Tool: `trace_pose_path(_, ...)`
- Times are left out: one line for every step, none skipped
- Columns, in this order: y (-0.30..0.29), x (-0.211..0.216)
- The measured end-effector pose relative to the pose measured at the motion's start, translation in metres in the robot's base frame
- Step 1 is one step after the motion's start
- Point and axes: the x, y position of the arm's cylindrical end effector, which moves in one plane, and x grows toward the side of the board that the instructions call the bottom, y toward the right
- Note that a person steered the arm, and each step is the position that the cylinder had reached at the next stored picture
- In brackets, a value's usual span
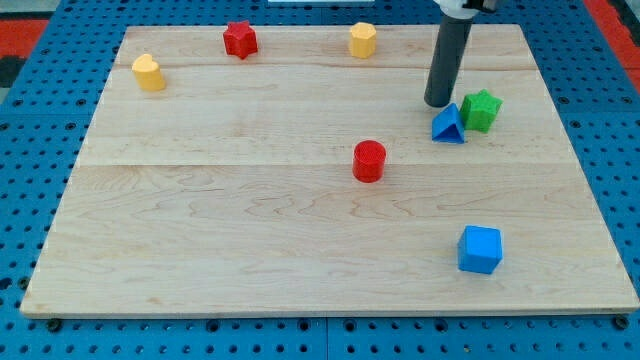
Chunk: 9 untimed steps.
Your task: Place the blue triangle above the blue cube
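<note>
The blue triangle lies at the view's right, touching or nearly touching a green star block on its right. The blue cube sits near the view's bottom right, well below the triangle. My tip rests on the board just above and slightly left of the blue triangle, very close to its upper edge. The dark rod rises from there to the view's top.
A red cylinder stands near the board's middle. A red star and a yellow hexagonal block sit along the view's top. A yellow block is at the top left. The wooden board lies on a blue pegboard.
</note>
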Motion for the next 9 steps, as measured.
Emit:
trace_pose_path(0.0,0.065)
trace_pose_path(0.001,0.11)
trace_pose_path(-0.016,0.084)
trace_pose_path(-0.004,0.071)
trace_pose_path(0.005,0.121)
trace_pose_path(0.003,0.165)
trace_pose_path(-0.007,0.148)
trace_pose_path(-0.016,0.117)
trace_pose_path(0.014,0.105)
